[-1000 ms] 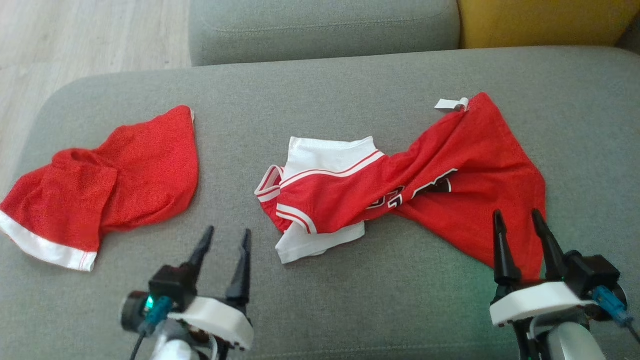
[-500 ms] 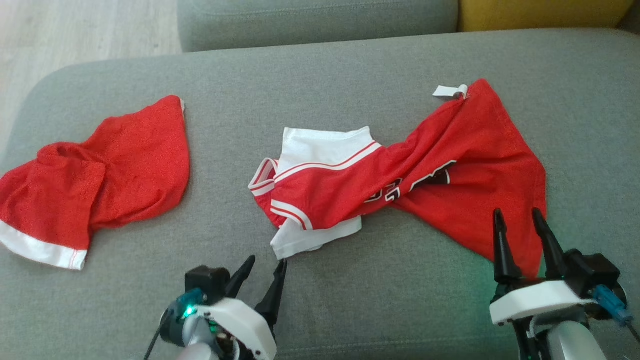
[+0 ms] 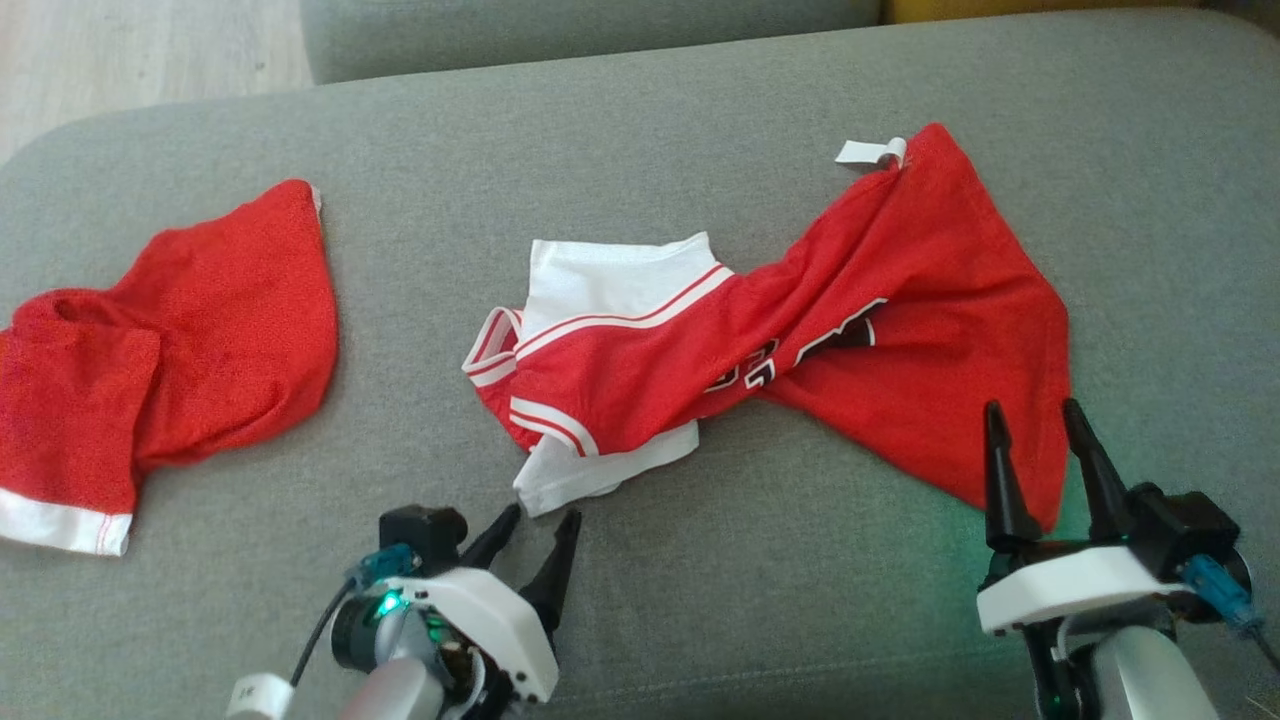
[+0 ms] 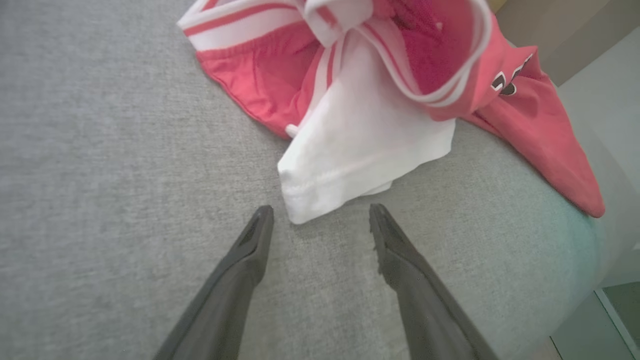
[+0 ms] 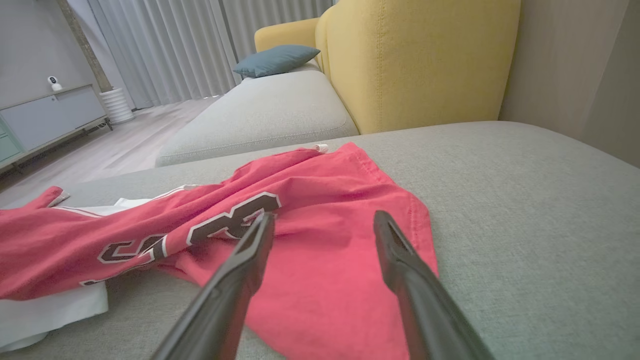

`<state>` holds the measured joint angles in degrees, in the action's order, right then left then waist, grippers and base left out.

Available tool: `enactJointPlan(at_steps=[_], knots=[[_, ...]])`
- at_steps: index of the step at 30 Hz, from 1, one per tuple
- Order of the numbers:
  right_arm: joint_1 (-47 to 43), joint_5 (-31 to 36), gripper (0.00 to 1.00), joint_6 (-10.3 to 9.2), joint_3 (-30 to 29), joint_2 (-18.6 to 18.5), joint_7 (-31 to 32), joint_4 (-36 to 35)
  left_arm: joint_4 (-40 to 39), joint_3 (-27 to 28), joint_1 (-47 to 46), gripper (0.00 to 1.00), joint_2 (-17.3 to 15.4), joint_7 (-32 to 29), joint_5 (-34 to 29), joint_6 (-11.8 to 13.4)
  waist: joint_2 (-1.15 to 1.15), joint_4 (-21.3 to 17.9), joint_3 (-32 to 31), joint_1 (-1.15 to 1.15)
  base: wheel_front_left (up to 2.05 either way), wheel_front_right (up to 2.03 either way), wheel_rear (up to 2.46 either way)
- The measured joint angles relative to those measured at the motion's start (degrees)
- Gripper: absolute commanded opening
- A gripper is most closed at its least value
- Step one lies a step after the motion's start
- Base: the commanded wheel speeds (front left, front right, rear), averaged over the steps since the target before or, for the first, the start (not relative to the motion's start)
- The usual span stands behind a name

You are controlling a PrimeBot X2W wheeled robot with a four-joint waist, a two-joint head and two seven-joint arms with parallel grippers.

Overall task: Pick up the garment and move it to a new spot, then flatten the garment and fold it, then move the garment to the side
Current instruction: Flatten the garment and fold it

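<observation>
Head view: high, tilted forward and down over the grey cushion [image 3: 700, 620], with the left gripper [image 3: 543, 513] and right gripper [image 3: 1030, 404] at its lower edge. Left wrist view: low, close, facing the white sleeve [image 4: 360, 150] of the garment [image 3: 880, 330]. Right wrist view: low, near level, looking across the red cloth toward a yellow sofa [image 5: 415, 55]. All three share the garment.

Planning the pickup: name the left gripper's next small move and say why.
Probably ease the left gripper forward and close on the white corner of the jersey. Its jaws stand open, and that corner lies just ahead, centred on the gap, not yet gripped.
</observation>
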<state>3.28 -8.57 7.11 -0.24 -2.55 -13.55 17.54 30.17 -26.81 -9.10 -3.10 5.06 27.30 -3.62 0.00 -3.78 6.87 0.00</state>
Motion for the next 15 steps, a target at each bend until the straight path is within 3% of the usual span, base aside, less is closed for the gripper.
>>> enactJointPlan(at_steps=[11,13,14,15], knots=[[0.3,0.0,1.00,0.00,0.0,0.0,-0.1,0.5,1.7,-0.7,-2.2,1.00,0.2,1.1,1.3,-0.3,0.00,-1.5,0.9,0.00,0.00,0.00,0.00],[0.4,0.0,1.00,0.00,0.0,0.0,-0.1,0.7,1.8,-0.8,-2.2,0.21,0.2,1.3,1.7,-0.1,0.00,-1.5,0.9,0.00,0.00,0.00,0.00],[0.6,0.0,1.00,0.00,0.0,0.0,-0.1,0.7,2.0,-0.8,-2.3,0.00,0.2,1.4,1.7,-0.1,0.00,-1.5,0.9,0.00,0.00,0.00,0.00],[0.8,0.0,1.00,0.00,0.0,0.0,-0.1,0.8,2.2,-1.0,-2.4,0.00,0.2,1.5,1.7,-0.1,0.00,-1.6,0.8,0.00,0.00,0.00,0.00]])
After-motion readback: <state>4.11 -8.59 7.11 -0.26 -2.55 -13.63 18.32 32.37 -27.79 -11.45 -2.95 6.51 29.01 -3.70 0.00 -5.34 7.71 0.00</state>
